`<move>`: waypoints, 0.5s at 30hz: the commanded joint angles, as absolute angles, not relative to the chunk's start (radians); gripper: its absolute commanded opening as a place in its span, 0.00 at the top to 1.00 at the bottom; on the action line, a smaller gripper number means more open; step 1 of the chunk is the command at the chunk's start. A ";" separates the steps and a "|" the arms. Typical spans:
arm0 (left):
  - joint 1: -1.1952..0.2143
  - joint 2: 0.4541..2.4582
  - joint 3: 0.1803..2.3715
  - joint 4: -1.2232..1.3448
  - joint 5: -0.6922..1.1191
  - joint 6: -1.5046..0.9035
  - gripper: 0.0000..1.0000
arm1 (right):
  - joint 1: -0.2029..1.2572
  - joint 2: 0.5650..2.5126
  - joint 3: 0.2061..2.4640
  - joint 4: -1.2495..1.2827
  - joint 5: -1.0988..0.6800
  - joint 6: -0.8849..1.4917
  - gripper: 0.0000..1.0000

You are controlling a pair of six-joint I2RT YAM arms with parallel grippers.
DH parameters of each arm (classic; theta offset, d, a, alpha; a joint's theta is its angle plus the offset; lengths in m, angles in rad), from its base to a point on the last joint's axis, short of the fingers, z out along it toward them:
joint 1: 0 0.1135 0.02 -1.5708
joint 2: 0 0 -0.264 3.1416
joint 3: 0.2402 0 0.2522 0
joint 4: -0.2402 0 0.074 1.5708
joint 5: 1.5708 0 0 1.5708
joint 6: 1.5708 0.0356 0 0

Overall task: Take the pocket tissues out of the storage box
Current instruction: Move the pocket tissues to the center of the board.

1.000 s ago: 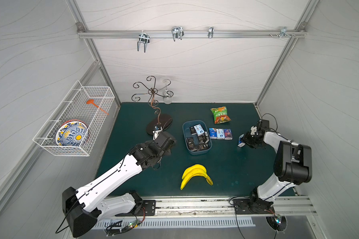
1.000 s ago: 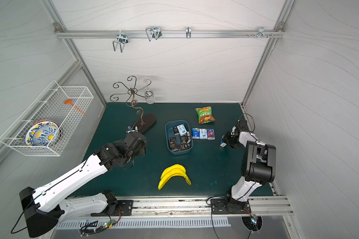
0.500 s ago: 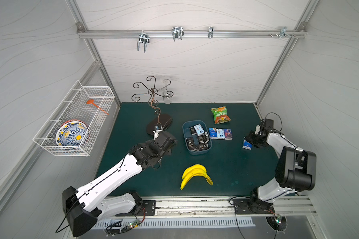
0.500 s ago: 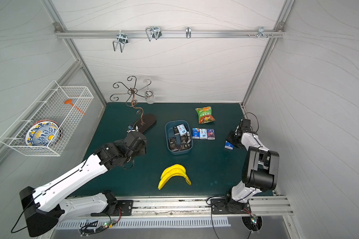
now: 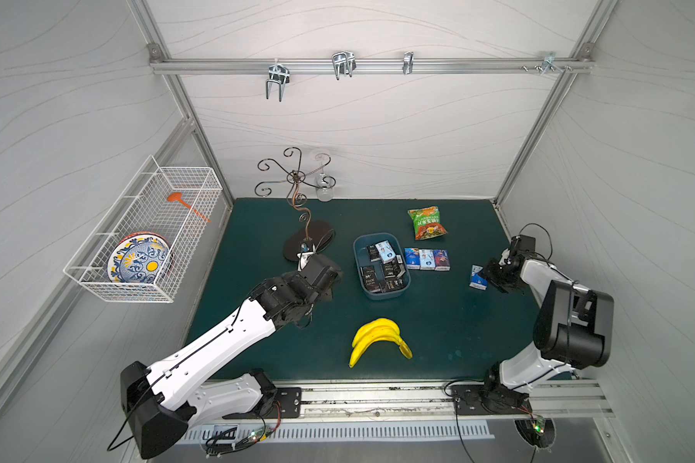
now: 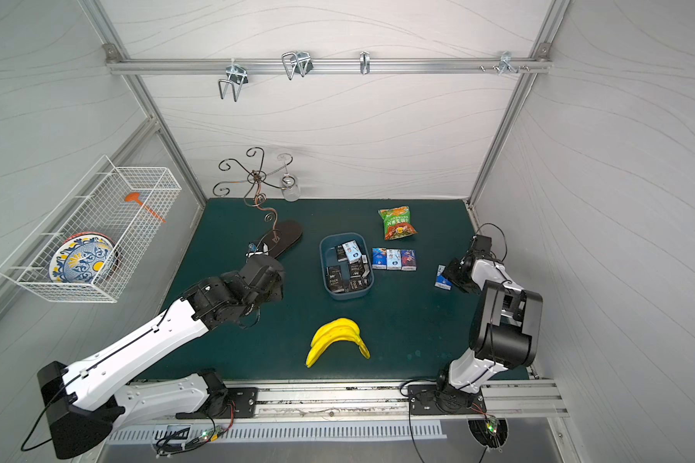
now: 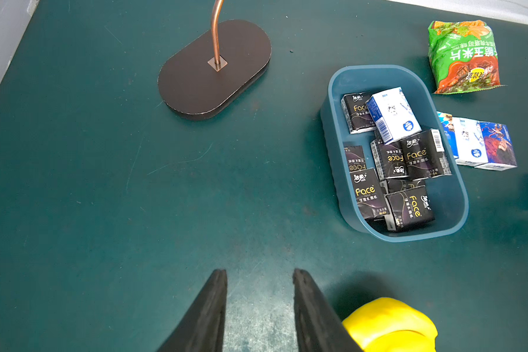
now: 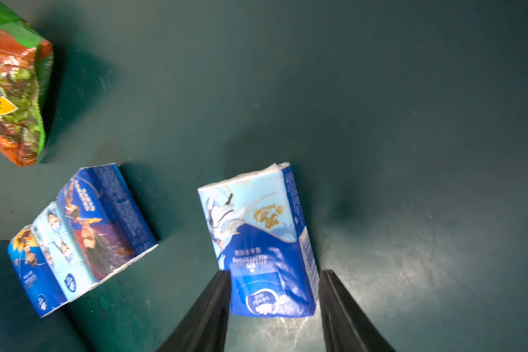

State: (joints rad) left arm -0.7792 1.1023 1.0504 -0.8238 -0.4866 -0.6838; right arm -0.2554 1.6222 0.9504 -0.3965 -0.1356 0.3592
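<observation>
Most of the pocket tissues [image 5: 382, 266] lie inside the storage box [image 5: 383, 296], which sits mid-surface. They are a jumble of black packs [image 7: 369, 195] with one blue-and-white pack [image 7: 393, 114] leaning on top at the far end. Three more blue picture packs [image 5: 427, 259] lie side by side, touching, in a row on the green surface [image 5: 458, 320] just right of the box. A fourth loose pack [image 8: 256, 237], pale blue above and dark blue below, is further right, well apart from the row and near the right edge.

The right jaws flank this fourth pack on both sides, spread about as wide as the pack. I cannot tell whether they are pinching it or merely sitting against it.

The left jaws hover high over bare surface to the left of the box, a little apart with nothing between them.

A green-orange snack bag [image 5: 427, 222] lies beyond the row, toward the far side. A bunch of bananas [image 5: 380, 334] lies nearer than the box. The dark oval base of a scrolled metal stand [image 5: 318, 236] is far-left of the box. A white wire basket [image 5: 177, 180] on the left wall holds a patterned plate [image 5: 139, 260].
</observation>
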 commanded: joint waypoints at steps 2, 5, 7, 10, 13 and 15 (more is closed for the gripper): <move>-0.781 1.065 1.074 -0.823 -0.491 -0.669 0.60 | -0.260 1.688 0.974 -0.389 -0.202 0.363 0.58; -0.782 1.058 1.067 -0.822 -0.493 -0.667 0.59 | -0.256 1.719 0.998 -0.392 -0.219 0.357 0.66; -0.781 1.058 1.066 -0.822 -0.491 -0.668 0.59 | -0.249 1.731 1.007 -0.388 -0.217 0.354 0.68; -0.782 1.060 1.063 -0.815 -0.483 -0.668 0.60 | -0.223 1.754 1.035 -0.398 -0.207 0.326 0.71; -0.781 1.068 1.061 -0.809 -0.479 -0.668 0.60 | -0.176 1.792 1.089 -0.440 -0.165 0.269 0.72; -0.781 1.073 1.060 -0.807 -0.479 -0.668 0.60 | -0.145 1.816 1.123 -0.463 -0.133 0.232 0.71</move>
